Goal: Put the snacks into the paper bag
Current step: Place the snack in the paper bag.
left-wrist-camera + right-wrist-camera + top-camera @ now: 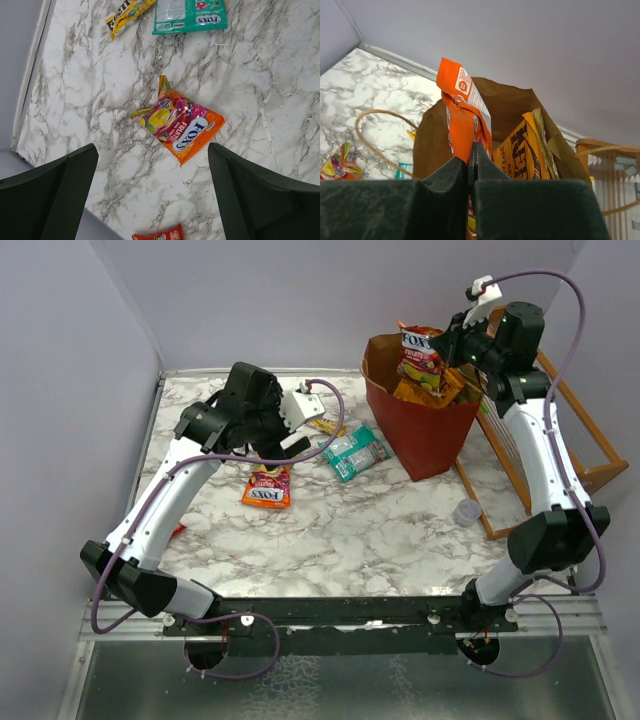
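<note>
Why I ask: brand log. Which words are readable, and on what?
"FOX'S", "FRUIT": orange pouch on table.
"FOX'S": teal packet.
"FOX'S": held packet over paper bag.
Unreadable: yellow wrapper, red packet.

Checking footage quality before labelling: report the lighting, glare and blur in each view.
Top external: even soft light, only faint shadows on the marble table, all sharp. Left wrist: orange Fox's pouch crisp, slight sheen; left fingers dark and near featureless. Right wrist: right fingers equally dark, shut on an orange packet in focus; wooden rack at the right edge washed out and soft.
</note>
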